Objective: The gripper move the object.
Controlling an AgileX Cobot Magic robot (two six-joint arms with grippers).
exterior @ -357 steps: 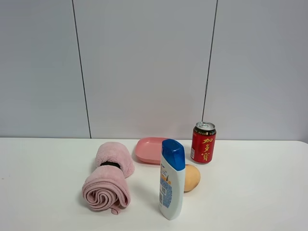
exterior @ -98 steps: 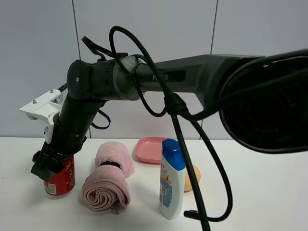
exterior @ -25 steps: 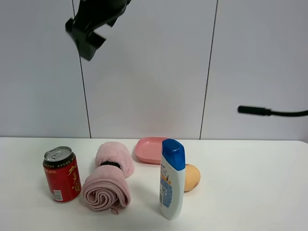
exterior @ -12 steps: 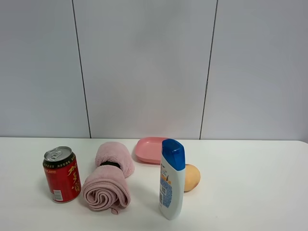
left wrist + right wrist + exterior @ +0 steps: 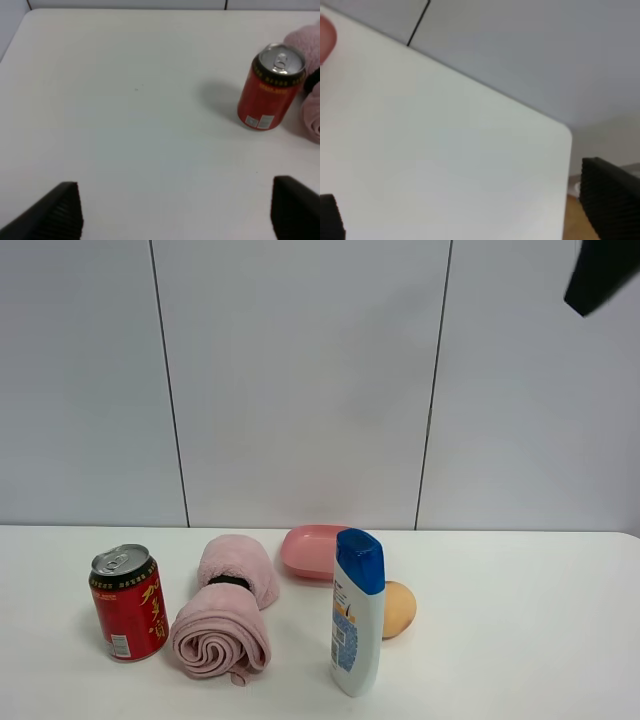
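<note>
The red can (image 5: 127, 602) with yellow characters and a silver top stands upright at the table's left, just left of the rolled pink towel (image 5: 225, 625). It also shows in the left wrist view (image 5: 272, 86), standing free. My left gripper (image 5: 175, 205) is open and empty, well back from the can, with its black fingertips (image 5: 60, 212) wide apart. It is out of the exterior view. My right gripper (image 5: 460, 200) is open and empty over bare table near the table's corner (image 5: 564, 134). A dark arm part (image 5: 600, 275) shows at the top right.
A white shampoo bottle with a blue cap (image 5: 357, 612) stands at the front middle, with a tan egg-shaped thing (image 5: 399, 609) behind it to the right. A pink dish (image 5: 312, 552) lies further back. The towel's edge shows beside the can (image 5: 310, 75).
The arm that hung at the top left earlier has left the exterior view. A dark arm part now shows at the top right. The can has not moved.
</note>
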